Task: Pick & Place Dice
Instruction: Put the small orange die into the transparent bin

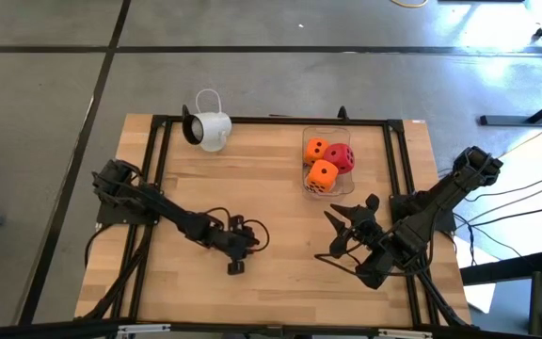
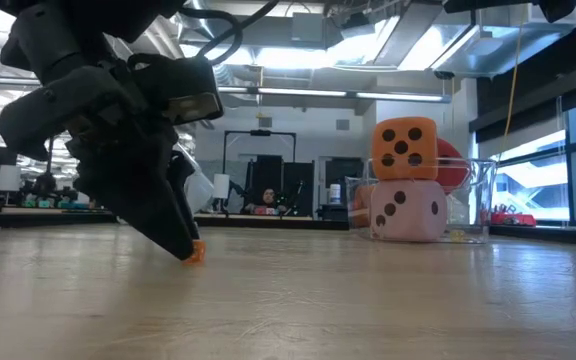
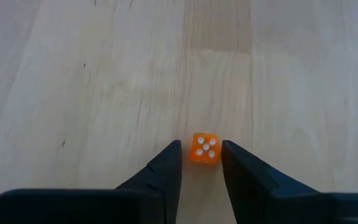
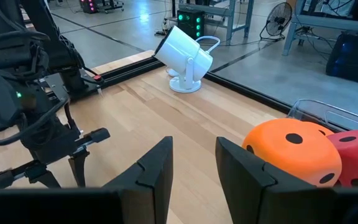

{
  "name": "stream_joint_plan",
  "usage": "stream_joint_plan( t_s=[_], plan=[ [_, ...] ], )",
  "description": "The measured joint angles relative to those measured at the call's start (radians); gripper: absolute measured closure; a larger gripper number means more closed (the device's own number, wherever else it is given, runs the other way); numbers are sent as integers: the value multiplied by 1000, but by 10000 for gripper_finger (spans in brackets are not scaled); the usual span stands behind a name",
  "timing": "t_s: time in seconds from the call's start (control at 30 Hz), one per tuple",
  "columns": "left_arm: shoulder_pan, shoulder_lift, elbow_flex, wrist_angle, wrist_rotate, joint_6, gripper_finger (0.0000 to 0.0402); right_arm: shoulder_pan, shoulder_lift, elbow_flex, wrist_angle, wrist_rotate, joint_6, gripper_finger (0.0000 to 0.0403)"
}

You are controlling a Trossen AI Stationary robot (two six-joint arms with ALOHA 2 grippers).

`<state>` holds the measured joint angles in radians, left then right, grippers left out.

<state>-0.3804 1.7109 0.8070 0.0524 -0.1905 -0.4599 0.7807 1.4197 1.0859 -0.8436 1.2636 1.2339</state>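
Left wrist view: tiny orange die (image 3: 204, 148) with white pips, five-face up, flat on the bare wooden table (image 3: 104, 81), sitting between the tips of the left gripper (image 3: 201, 155). Fingers (image 3: 166, 168) parted, one on each side of the die, close but whether touching cannot be told. Low view: same small die (image 2: 197, 251) just at the lowered fingertips, resting on the tabletop.

Farther off, near the table's far right: clear plastic container (image 1: 328, 160) holding the big soft dice. Orange one (image 2: 404, 148) stacked on a pale pink one (image 2: 406, 210); red one (image 1: 341, 157) behind; second orange one (image 1: 316, 149) beside it, seen from above.

Right gripper (image 1: 346, 226) hovering above the table on the right, nearer than the container, fingers (image 4: 157, 168) spread apart with nothing between them.

White mug-like camera (image 1: 207, 128) tipped on its stand at the far edge, left of the container and well apart from both grippers.
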Motion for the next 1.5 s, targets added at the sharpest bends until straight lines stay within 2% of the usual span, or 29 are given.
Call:
stream_joint_plan(
  t_s=[0.37, 0.57, 0.8, 1.0, 1.1, 1.2, 1.33, 1.5],
  plan=[
    [-4, 37, 3, 71, 12, 3, 386, 0, 0, 0, 14, -22, 0, 282],
    [-4, 37, 1, 84, 13, 7, 376, 0, 0, 0, 23, -23, 0, 282],
    [13, 9, 10, 99, -15, 96, 378, 0, 0, 0, 29, -23, 0, 282],
    [75, -48, 39, 106, -160, 253, 378, 0, 0, 0, 29, -23, -3, 282],
    [126, -83, 45, 174, -261, 344, 378, 0, 0, 0, 35, -23, -3, 282],
    [206, -110, 45, 274, -285, 431, 378, 0, 0, 0, 36, -23, -2, 282],
    [345, -139, 45, 422, -236, 522, 378, 0, 0, 0, 36, -23, -3, 282],
    [550, -150, 45, 617, 43, 555, 378, 0, 0, 0, 35, -23, -3, 282]
  ],
)
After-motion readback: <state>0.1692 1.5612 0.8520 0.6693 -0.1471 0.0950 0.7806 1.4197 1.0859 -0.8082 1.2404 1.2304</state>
